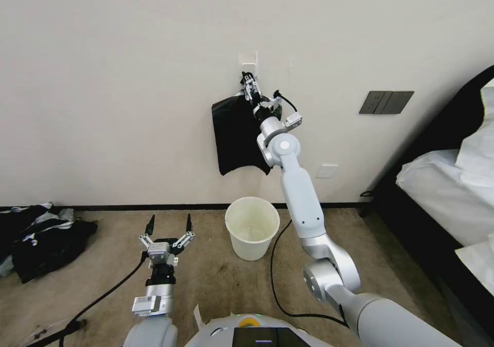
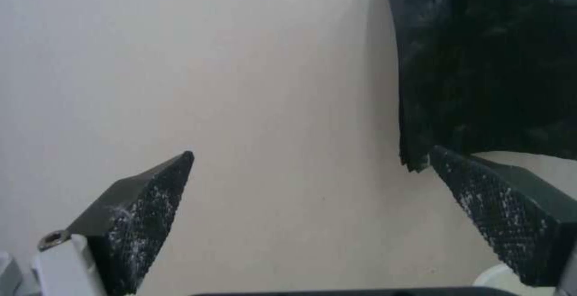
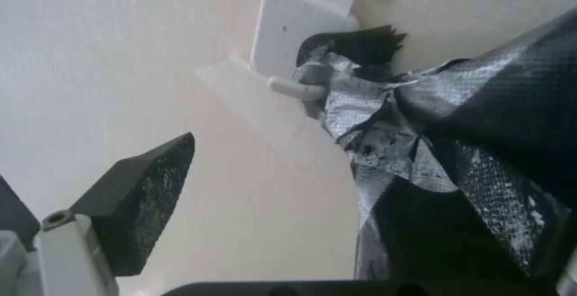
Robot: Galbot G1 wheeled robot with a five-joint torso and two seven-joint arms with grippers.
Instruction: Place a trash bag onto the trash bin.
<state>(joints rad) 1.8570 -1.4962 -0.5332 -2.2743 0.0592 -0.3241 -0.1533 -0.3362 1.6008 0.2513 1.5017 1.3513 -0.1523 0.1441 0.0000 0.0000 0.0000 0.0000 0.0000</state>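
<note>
Right gripper (image 1: 249,82) raised to the white wall hook (image 3: 295,88), fingers spread wide, one pad (image 3: 150,197) free, other against the knotted black bag bundle (image 1: 237,136) hanging there, nothing clamped. Left gripper (image 1: 168,224) low over the carpet, wide open, empty. Trash bin (image 1: 252,227) upright under the bundle, unlined.

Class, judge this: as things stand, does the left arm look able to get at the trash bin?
Probably yes: the left gripper hovers open, low beside the trash bin, with bare carpet between them.
</note>
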